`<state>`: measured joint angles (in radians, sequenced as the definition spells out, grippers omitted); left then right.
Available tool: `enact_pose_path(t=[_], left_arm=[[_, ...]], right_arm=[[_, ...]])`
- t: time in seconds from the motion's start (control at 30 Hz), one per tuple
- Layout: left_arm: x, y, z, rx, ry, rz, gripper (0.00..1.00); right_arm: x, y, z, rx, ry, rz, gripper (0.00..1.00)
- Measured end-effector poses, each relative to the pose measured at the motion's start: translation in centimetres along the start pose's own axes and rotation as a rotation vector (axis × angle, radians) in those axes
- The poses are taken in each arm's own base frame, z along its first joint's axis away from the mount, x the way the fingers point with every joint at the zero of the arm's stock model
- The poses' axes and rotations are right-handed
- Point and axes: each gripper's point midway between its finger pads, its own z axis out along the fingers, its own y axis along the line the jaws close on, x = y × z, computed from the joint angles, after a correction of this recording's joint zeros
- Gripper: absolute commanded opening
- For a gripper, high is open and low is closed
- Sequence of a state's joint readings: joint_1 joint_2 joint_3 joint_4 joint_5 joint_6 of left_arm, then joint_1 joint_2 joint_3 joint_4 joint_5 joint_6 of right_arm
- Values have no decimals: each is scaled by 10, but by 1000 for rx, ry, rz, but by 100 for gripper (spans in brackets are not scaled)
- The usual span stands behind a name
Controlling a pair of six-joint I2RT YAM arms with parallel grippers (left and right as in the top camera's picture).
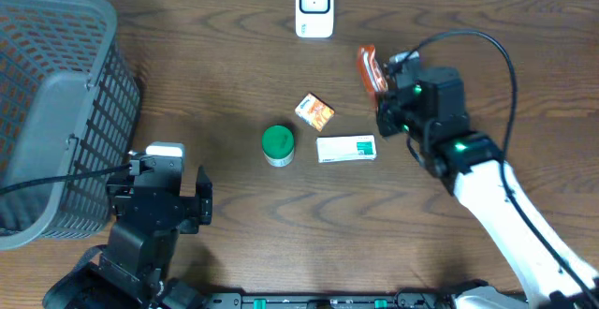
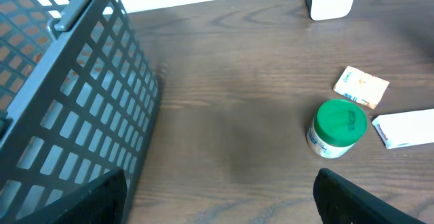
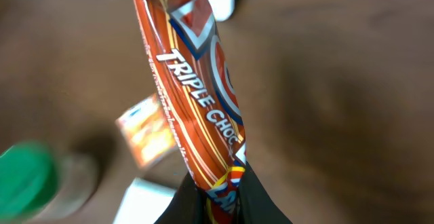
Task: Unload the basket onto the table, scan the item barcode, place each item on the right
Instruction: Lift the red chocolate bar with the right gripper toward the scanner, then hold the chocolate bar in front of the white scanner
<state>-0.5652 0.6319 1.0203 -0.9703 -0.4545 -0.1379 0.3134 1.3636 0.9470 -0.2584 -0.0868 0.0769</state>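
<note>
Fingers (image 3: pixel 268 210) of right gripper (image 3: pixel 220 200) clench the tail of an orange choc bar (image 3: pixel 196 95), near the white scanner (image 1: pixel 314 7), not touching. Left gripper (image 1: pixel 173 173) idle, jaws wide. Step: presenting item. Barcode unseen, prob on far side; next: turn bar twd scanner face

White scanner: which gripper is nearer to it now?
Right. The right gripper, shut on the snack bar, is close by on the right of the white scanner; the left gripper, open, sits far off beside the basket.
</note>
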Motion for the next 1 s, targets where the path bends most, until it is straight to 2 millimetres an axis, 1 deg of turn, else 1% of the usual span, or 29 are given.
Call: enact_pose_path(t=[0.1, 0.2, 0.27, 0.3, 0.37, 0.4, 0.47, 0.57, 0.6, 0.73, 0.9, 1.0], left_arm=[[0, 0, 0, 0, 0, 0, 88], [0, 0, 0, 0, 0, 0, 88], [0, 0, 0, 0, 0, 0, 88], [0, 0, 0, 0, -1, 0, 88], [0, 0, 0, 0, -1, 0, 88], [0, 0, 0, 0, 1, 0, 88], [0, 0, 0, 0, 0, 0, 88], [0, 0, 0, 0, 0, 0, 88], [0, 0, 0, 0, 0, 0, 88], [0, 0, 0, 0, 0, 0, 88], [0, 0, 0, 0, 0, 0, 88], [0, 0, 0, 0, 0, 0, 88]], right_arm=[[-6, -14, 24, 110, -33, -17, 1], [-5, -29, 48, 196, -12, -46, 1], [-15, -36, 62, 240, -9, -73, 1], [-24, -39, 69, 258, -15, -90, 1], [-50, -42, 84, 298, -41, -134, 1], [-60, -42, 88, 313, -53, -151, 1], [-85, -40, 100, 340, -87, -199, 1], [-113, -35, 117, 407, -117, -296, 1], [-118, -34, 123, 428, -123, -327, 1], [-132, -29, 154, 542, -123, -493, 1], [-132, -28, 195, 694, -96, -695, 1], [-132, -32, 212, 785, -71, -809, 1]])
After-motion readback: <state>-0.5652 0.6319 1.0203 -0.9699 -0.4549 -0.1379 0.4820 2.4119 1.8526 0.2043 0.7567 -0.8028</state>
